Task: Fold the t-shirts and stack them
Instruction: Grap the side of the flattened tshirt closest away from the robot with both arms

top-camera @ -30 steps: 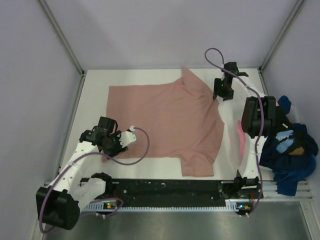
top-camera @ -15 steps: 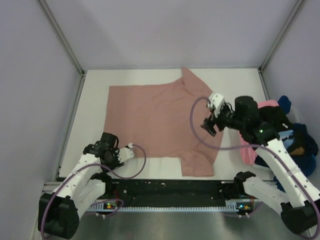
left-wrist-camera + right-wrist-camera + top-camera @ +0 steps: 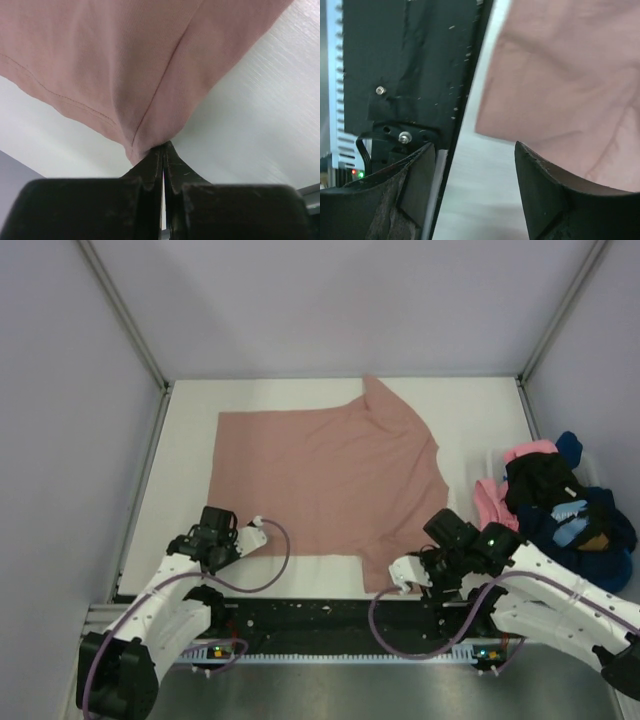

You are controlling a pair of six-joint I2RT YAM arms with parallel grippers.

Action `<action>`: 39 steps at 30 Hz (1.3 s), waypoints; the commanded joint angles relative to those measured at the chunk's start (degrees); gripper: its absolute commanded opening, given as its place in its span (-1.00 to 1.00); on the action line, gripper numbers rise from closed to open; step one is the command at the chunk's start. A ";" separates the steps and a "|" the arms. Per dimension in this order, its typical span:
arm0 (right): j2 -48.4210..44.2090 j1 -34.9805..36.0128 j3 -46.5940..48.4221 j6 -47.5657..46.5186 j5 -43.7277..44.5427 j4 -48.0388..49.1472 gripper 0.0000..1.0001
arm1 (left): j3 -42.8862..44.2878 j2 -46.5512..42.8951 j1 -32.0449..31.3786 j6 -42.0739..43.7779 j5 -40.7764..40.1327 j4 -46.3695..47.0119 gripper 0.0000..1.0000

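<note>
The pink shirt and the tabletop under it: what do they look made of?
The pink shirt looks like thin matte knit cloth, perhaps cotton jersey: soft creases, a stitched hem in the left wrist view. The tabletop looks like hard white board with fine ribbing and a slight sheen; exact material unclear.

free: table [image 3: 480,410] far-right of rose shirt [image 3: 320,480] | blocked: shirt heap [image 3: 560,520], right edge
</note>
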 commanded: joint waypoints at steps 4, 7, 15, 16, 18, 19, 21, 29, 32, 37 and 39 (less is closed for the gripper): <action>2.44 11.89 -7.54 -10.15 10.31 3.20 0.27 | 4.27 -1.06 0.36 -2.12 1.93 -4.23 -1.00; 3.33 11.89 -8.78 -10.69 11.03 8.13 0.28 | 4.71 -0.97 0.36 -2.21 1.49 -4.58 -1.00; -1.85 11.97 -7.29 -13.94 11.37 8.93 0.22 | 5.24 -0.27 0.36 -2.30 1.58 -5.37 -1.00; -1.68 11.89 -7.46 -14.64 11.12 9.10 0.22 | 5.33 -0.27 0.36 -2.30 1.67 -5.28 -1.00; 0.41 11.97 -7.81 -15.26 9.10 9.54 0.22 | 5.50 0.00 0.36 -2.47 1.58 -5.11 -1.00; 1.91 11.98 -8.07 -15.61 8.13 9.46 0.22 | 5.77 0.08 0.36 -2.56 1.49 -5.11 -1.00; 4.19 11.97 -8.95 -16.32 7.95 10.68 0.22 | 5.94 0.00 0.36 -2.56 1.32 -5.37 -1.00; 6.05 11.89 -12.38 -11.84 8.30 17.28 -0.79 | 7.17 -0.27 0.36 -2.74 1.23 -7.30 -1.00; 3.77 11.89 -11.77 -10.70 10.92 15.35 -1.00 | 8.31 -0.35 0.36 -2.82 0.97 -8.18 -1.00; 3.67 7.78 -5.46 -7.88 12.79 15.25 -1.00 | 11.03 0.17 0.36 -2.21 -0.26 -6.26 -1.00; 4.38 3.21 -2.20 -8.06 11.12 16.92 -1.00 | 12.35 1.13 0.36 -1.77 -0.09 -4.85 -1.00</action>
